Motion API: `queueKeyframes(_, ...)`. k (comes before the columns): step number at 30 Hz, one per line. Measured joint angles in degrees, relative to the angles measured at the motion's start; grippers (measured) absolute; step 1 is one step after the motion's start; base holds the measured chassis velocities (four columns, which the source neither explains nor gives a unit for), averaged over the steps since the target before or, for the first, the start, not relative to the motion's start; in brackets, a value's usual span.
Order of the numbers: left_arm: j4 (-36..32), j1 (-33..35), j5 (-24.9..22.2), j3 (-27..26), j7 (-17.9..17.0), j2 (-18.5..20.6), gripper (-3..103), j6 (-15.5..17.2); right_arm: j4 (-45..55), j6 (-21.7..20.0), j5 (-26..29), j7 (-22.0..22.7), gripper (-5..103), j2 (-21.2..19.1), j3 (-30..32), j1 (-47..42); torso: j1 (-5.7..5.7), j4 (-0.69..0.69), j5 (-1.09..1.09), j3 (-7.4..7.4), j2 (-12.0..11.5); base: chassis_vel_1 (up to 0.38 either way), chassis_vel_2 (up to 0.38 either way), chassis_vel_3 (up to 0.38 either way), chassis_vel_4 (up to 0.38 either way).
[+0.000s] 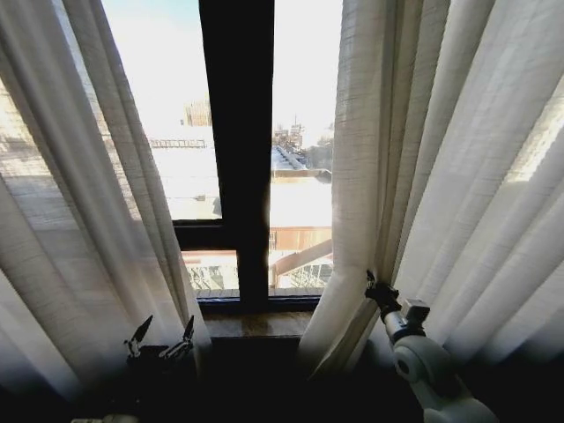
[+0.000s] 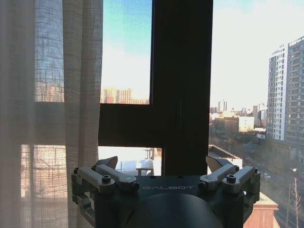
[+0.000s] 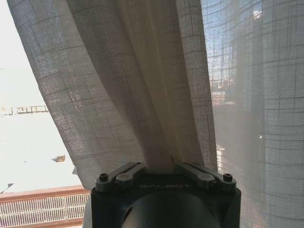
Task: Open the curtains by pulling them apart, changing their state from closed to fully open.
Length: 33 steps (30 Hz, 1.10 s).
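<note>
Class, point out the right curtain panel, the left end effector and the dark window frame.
right curtain panel (image 1: 458, 159), head view, on its pleated middle.
left end effector (image 2: 164, 166), left wrist view, midway between its fingertips.
dark window frame (image 1: 236, 106), head view, on the upright bar.

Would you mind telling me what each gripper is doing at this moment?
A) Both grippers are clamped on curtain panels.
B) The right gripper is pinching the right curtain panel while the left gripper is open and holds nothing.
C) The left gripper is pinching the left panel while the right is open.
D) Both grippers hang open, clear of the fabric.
B: the right gripper has a fold of the right curtain panel gathered between its fingers, while the left gripper stands open before the window frame, beside the left curtain panel.
</note>
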Motion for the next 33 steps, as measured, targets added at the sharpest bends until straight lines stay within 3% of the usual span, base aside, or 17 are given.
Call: queueKeyframes(33,0.0,-0.1,-1.1,-0.3,0.0,0.0,100,0.2,-0.2,0.2,-0.2,0.2,0,0.1,0.8,-0.8,0.0,-0.02,0.01,0.0,0.0,-0.351,-0.35,0.356,0.354)
